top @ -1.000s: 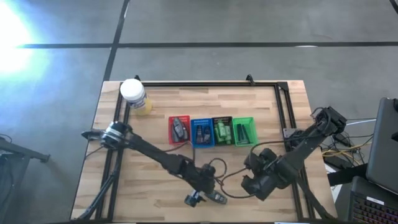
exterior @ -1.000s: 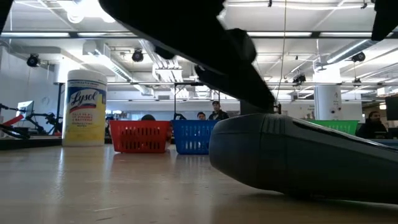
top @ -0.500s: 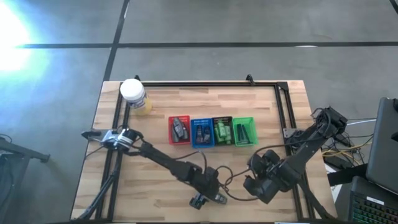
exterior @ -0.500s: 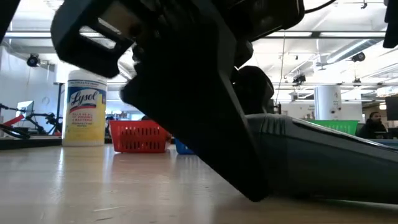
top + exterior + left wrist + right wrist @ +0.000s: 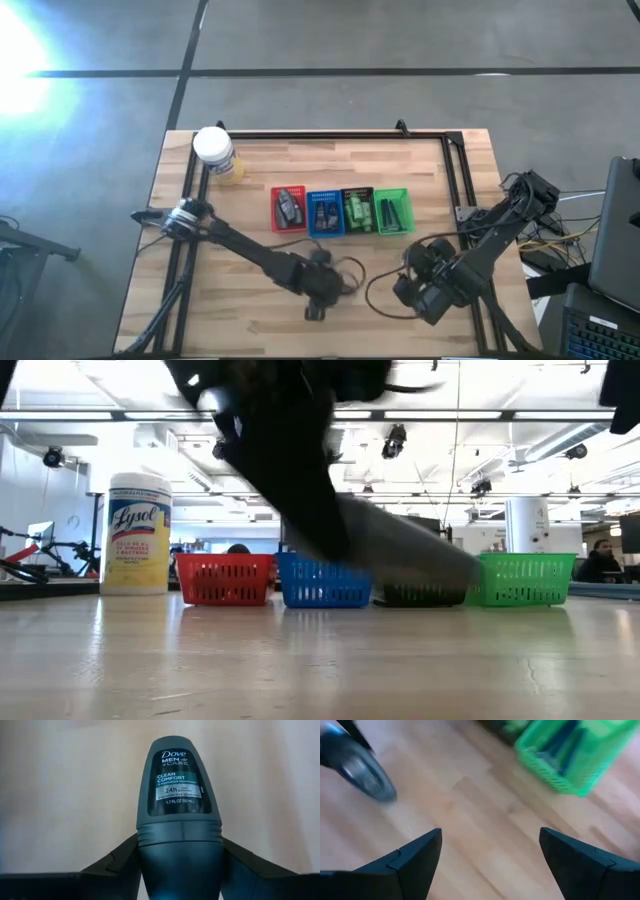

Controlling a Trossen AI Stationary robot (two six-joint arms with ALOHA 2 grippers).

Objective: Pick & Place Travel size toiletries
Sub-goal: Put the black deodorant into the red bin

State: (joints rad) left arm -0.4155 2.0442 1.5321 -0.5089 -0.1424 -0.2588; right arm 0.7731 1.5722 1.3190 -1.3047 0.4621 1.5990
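A dark grey Dove roll-on bottle point(image 5: 180, 785) sits between the fingers of my left gripper point(image 5: 180, 857), which hangs over the near middle of the table point(image 5: 315, 305). In the low view the bottle point(image 5: 400, 550) shows blurred, slanting down, clear of the tabletop. My right gripper point(image 5: 490, 850) is open and empty, well above the table to the right of the left one point(image 5: 408, 295). More grey, green and black toiletries lie in the four trays. My left gripper pinches the bottle between its two fingers point(image 5: 117, 862), on the broad section below the ridge point(image 5: 150, 855), one finger on each side. The labelled rounded end point(image 5: 180, 765) points away from the gripper toward the table. The bottle is lifted clear and tilted.
A row of red point(image 5: 288, 210), blue point(image 5: 325, 213), black point(image 5: 357, 211) and green point(image 5: 392, 211) slotted trays stands mid-table. A white-lidded Lysol jar point(image 5: 214, 150) stands at the far left corner. A black rail frame point(image 5: 330, 134) runs along the far and side edges.
The bottle lay on the table near the near edge; my left gripper came down over it, took hold and raised it, so it now hangs tilted clear of the tabletop. The left arm has drawn back a little toward the trays.
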